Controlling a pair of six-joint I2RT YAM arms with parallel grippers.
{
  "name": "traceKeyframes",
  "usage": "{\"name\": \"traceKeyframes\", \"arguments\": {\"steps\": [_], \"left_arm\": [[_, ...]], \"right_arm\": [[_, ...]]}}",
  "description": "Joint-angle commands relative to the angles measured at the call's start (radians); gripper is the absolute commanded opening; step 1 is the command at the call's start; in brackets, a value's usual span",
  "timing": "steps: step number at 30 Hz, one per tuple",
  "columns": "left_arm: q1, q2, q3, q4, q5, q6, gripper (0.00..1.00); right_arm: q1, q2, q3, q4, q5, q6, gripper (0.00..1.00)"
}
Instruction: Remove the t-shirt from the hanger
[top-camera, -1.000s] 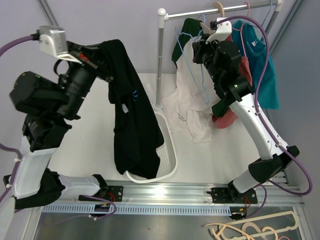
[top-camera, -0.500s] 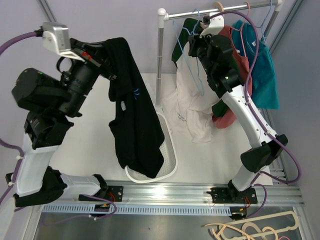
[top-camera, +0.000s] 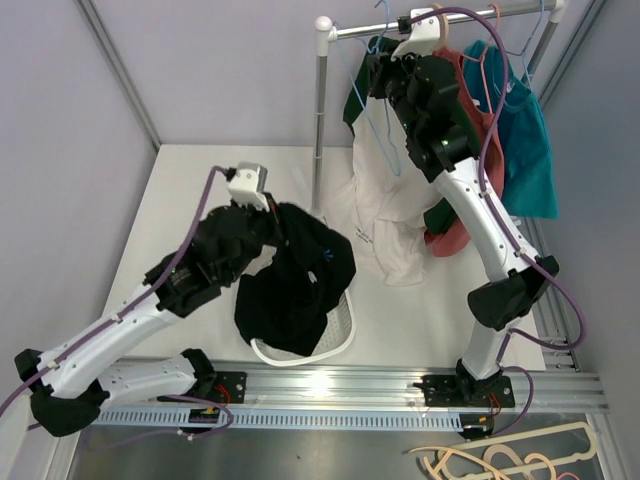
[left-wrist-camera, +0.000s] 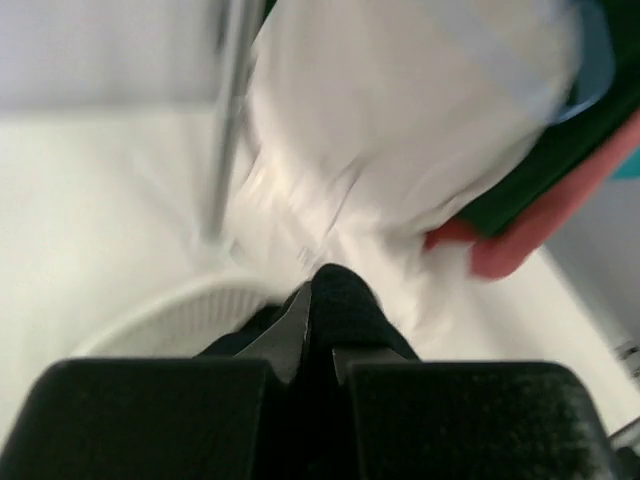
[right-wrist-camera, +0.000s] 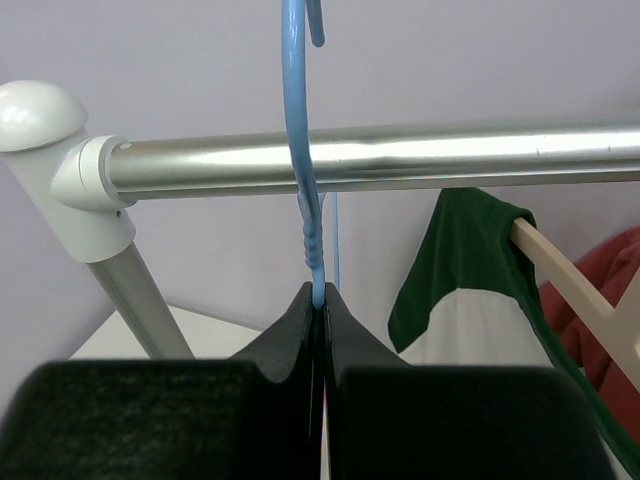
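**Black t-shirt over the basket, blue hanger pinched at the rail**

The left gripper (left-wrist-camera: 318, 290) sits low in the middle of the overhead view. Its jaws are pressed together on a fold of the black t-shirt (top-camera: 295, 290). In the left wrist view the dark cloth bunches up between the two fingertips. The rest of the shirt hangs down in a crumpled heap. It drapes into and over the left rim of the white basket (top-camera: 342, 325), which stands on the white table (top-camera: 180, 200) at the lower centre of the frame.

The right arm reaches up to the top of the overhead view. There the right gripper (right-wrist-camera: 318, 295) is clamped on the neck of the blue hanger (right-wrist-camera: 300, 130), with no gap between its fingers. The hanger's hook rises in front of the metal rail (right-wrist-camera: 420, 158) and curls over above it. Whether it touches the rail cannot be told.

Other clothes hang along the rail in the upper right:
- a green garment (right-wrist-camera: 450, 250) on a wooden hanger (right-wrist-camera: 560, 270)
- a red garment (top-camera: 470, 85)
- a teal garment (top-camera: 525, 130)

A white t-shirt (top-camera: 385, 220) hangs below the right gripper, and its lower part is piled on the table beside the rack's upright post (top-camera: 320, 110).
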Motion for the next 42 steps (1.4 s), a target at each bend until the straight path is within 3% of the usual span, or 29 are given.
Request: {"name": "traceKeyframes", "arguments": {"steps": [1,6,9,17,23,28,30,32,35,36,38,39,42], "left_arm": [[-0.001,-0.098,-0.120,-0.066,-0.181,-0.191,0.01],[0.003,-0.111,-0.300,-0.286,-0.224,-0.424,0.01],[0.040,-0.069,-0.355,-0.377,-0.140,-0.516,0.01],[0.066,0.078,-0.498,-0.187,0.123,-0.569,0.01],[0.068,0.285,-0.547,-0.005,0.275,-0.564,0.01],[0.068,0.369,-0.505,0.006,0.293,-0.550,0.02],[0.068,0.368,-0.470,-0.024,0.260,-0.537,0.11],[0.068,0.333,-0.453,-0.073,0.196,-0.514,0.36],[0.068,0.241,-0.406,-0.136,0.095,-0.478,0.57],[0.068,0.213,-0.398,-0.159,0.069,-0.471,0.70],[0.068,0.143,-0.367,-0.214,-0.009,-0.432,0.79],[0.068,0.121,-0.344,-0.237,-0.037,-0.423,0.95],[0.068,0.037,-0.301,-0.313,-0.140,-0.385,1.00]], "right_arm": [[0.007,0.021,0.054,0.039,-0.032,-0.018,0.00],[0.020,0.069,0.125,0.003,-0.048,-0.015,0.00],[0.027,0.092,0.142,-0.024,-0.049,-0.018,0.00],[0.053,0.078,0.065,-0.007,-0.041,-0.017,0.00],[0.058,0.058,0.052,-0.011,-0.031,-0.017,0.00],[0.060,0.043,0.039,-0.004,-0.012,-0.020,0.01],[0.058,0.038,0.042,-0.004,-0.009,-0.021,0.05],[0.060,0.034,0.045,-0.004,-0.006,-0.025,0.14],[0.058,0.020,0.045,-0.011,-0.002,-0.026,0.21],[0.058,0.017,0.047,-0.012,0.000,-0.028,0.25],[0.057,0.009,0.050,-0.017,0.015,-0.026,0.28],[0.057,-0.002,0.050,-0.026,0.015,-0.023,0.29],[0.054,-0.037,0.044,-0.038,0.031,-0.028,0.36]]}}
